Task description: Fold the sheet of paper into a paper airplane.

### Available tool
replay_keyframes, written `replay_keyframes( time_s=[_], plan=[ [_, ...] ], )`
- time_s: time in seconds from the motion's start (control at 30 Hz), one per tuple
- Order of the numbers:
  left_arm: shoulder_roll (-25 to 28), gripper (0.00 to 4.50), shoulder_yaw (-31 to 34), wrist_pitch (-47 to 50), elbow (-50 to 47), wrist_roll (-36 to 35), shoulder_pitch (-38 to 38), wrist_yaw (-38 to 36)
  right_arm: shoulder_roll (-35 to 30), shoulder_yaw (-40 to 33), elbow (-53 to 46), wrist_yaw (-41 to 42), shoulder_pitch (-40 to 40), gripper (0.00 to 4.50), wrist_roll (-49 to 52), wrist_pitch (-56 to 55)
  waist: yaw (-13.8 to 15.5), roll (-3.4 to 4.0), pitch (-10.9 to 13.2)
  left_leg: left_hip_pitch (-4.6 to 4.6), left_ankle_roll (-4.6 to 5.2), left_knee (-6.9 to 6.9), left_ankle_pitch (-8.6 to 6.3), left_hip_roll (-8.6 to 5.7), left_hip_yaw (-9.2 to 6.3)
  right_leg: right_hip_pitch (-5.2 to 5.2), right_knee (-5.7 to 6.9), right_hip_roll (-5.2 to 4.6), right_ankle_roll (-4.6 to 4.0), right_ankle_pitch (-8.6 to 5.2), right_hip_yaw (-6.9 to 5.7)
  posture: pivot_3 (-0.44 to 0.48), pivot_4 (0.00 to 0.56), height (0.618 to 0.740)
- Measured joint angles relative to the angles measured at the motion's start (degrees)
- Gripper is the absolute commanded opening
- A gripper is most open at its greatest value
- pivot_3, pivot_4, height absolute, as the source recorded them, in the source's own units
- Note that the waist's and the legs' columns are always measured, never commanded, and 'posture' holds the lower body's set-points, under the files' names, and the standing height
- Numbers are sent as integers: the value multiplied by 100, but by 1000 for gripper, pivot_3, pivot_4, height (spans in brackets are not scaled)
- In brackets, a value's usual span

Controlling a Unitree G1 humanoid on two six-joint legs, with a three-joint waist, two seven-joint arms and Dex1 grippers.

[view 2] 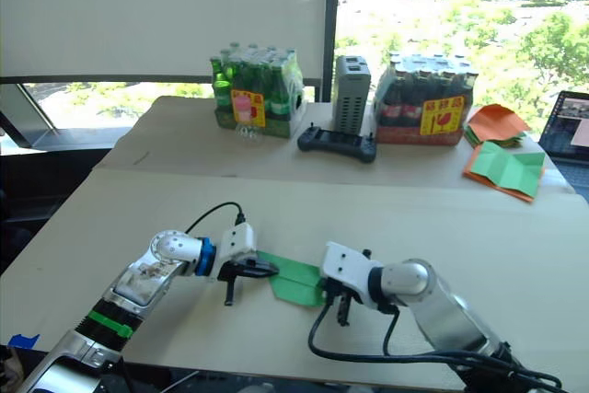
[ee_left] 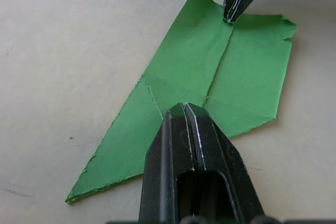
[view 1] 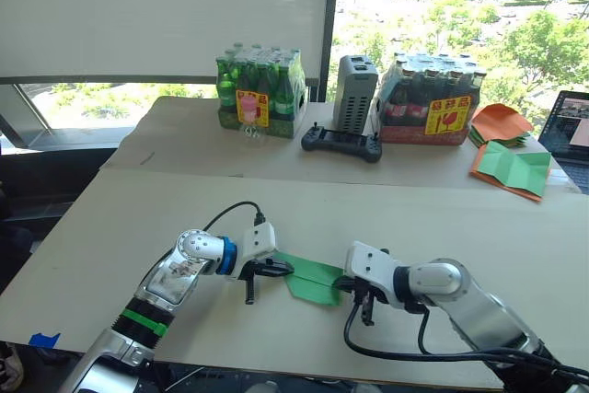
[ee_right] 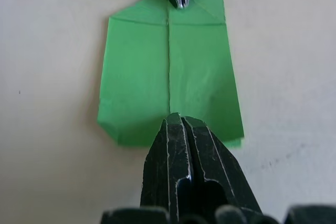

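Left eye view first: the sheet of paper (view 1: 312,279) lies flat on the table (view 1: 110,227), partly folded with a pointed end, right between the two grippers at about 6 o'clock in the scene. Left gripper (view 1: 250,294) sits at the paper's 9 o'clock end, right gripper (view 1: 366,312) at its 3 o'clock end, both tips pointing down onto the sheet. Over to the left wrist view: its fingers (ee_left: 184,129) are pressed together, nothing between them, the tip resting on the centre crease where the diagonal folds meet. In the right wrist view the same story, fingers (ee_right: 178,140) closed tight on themselves, the tip planted at the sheet's squarer edge on the same centre crease, with the other gripper's closed tip touching the far end. Up the table at 12 o'clock, a pack of green bottles (view 1: 261,91), a grey box (view 1: 354,91) with a black controller (view 1: 341,143) in front, and a pack of dark bottles (view 1: 433,98). At 2 o'clock, a green sheet on orange paper (view 1: 512,170).
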Motion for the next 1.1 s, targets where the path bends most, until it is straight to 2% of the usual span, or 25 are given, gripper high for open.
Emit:
replay_keyframes(
  time_s=[0.23, 0.5, 0.63, 0.8, 1.1],
  plan=[
    [-35, 0, -2, -25, 22, 1, -8, -4, -206, -271, -210, 85, 105, 38, 300, 275, 27, -1, -1, -5, 7, 0, -4, -1, 1, 1, -10, -2, 1, 0, 0, 0, 150, 675],
    [-31, 0, 21, -39, 36, 8, -16, -11, 503, -1042, -1, 172, -322, 38, 1271, 169, -17, -1, 2, -11, 5, -3, -3, 3, 1, -7, -8, -2, 1, 1, 0, 0, 150, 675],
    [-34, 0, 20, -28, 38, 8, -26, -17, 740, -701, 36, 29, -401, 38, 1192, 103, -39, -1, 2, -11, 5, -2, -3, 2, 0, -7, -8, -3, 1, 1, -1, 0, 150, 675],
    [-94, 0, -83, -1, 38, 41, -139, -49, 1013, 39, 750, -401, -488, 38, 539, -114, -38, -1, 2, -14, 3, 0, -2, -3, 1, -13, -1, -4, 1, 1, 1, 0, 150, 675],
    [-439, 0, -387, 18, 43, 131, -273, -66, 978, 186, 843, -439, -495, 38, 263, -371, -48, -1, 2, -14, 3, 0, -2, -2, 1, -13, -2, -2, 1, 1, 1, 0, 150, 675]
  ],
)
